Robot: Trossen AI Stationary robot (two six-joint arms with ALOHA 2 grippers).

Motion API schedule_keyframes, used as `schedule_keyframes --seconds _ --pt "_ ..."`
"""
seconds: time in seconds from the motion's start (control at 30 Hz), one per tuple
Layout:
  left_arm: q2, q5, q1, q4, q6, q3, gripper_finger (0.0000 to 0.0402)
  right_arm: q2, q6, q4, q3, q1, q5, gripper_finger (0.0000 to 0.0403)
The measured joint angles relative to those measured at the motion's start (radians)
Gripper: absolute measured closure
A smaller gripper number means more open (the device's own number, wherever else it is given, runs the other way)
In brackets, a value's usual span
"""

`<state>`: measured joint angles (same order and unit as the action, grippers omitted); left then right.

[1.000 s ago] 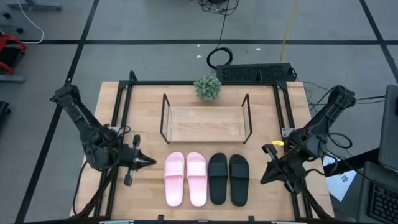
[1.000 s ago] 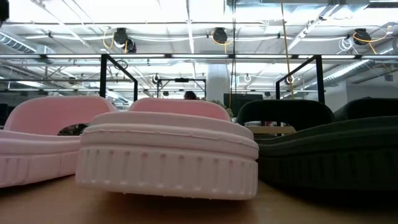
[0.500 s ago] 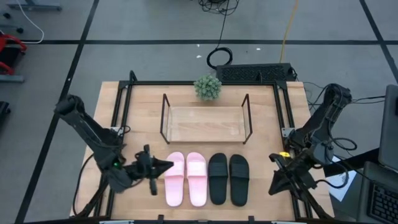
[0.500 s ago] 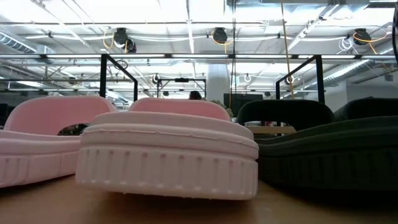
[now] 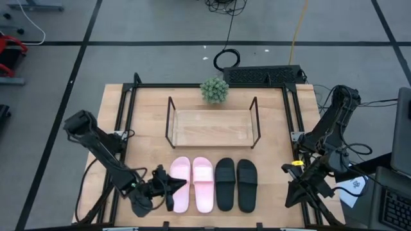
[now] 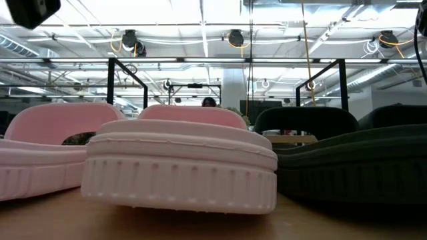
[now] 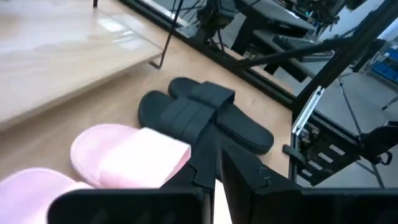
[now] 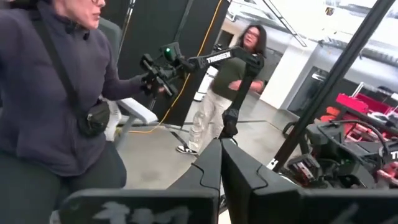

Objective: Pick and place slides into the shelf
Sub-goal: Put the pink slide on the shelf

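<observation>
Four slides lie side by side, soles down, on the table's near half. The pink pair [image 5: 203,183] is on the left and the black pair [image 5: 236,185] on the right. In the low view the pink pair [image 6: 180,167] fills the foreground. The shelf [image 5: 212,127] stands behind them with a bare board. My left gripper [image 5: 178,185] is shut and sits at the left pink slide's outer edge [image 5: 180,192]. In the left wrist view its fingers [image 7: 214,158] point over the pink strap [image 7: 134,162] toward the black pair [image 7: 199,112]. My right gripper [image 8: 221,165] is shut and above the table's right near part [image 5: 292,192].
A small potted plant [image 5: 214,90] stands behind the shelf. A black metal frame [image 5: 128,115] runs around the tabletop. A power strip [image 5: 263,75] and cables lie beyond the far edge. Two people [image 8: 56,93] show in the right wrist view, off the table.
My left gripper has swung from the table's left side toward the near edge and rightward, reaching the left pink slide. My right gripper has drawn back toward the near right corner. The slides have stayed in place.
</observation>
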<state>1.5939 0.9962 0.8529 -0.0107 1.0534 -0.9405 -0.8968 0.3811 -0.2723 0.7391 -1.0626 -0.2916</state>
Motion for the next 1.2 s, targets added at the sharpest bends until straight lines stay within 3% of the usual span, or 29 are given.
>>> schedule_keyframes --seconds 0.5,0.83,1.2 --pt "0.135 0.034 0.020 -0.103 0.052 0.000 0.0381 -0.022 -0.002 -0.014 0.000 0.000 0.004 0.0403" --pt "0.152 0.007 0.025 -0.096 0.094 0.000 0.0381 -0.022 -0.003 -0.008 0.000 0.000 0.004 0.0403" --pt "0.152 0.002 0.092 0.069 0.280 0.000 0.0381 -0.022 -0.018 0.001 0.000 0.000 0.005 0.0403"
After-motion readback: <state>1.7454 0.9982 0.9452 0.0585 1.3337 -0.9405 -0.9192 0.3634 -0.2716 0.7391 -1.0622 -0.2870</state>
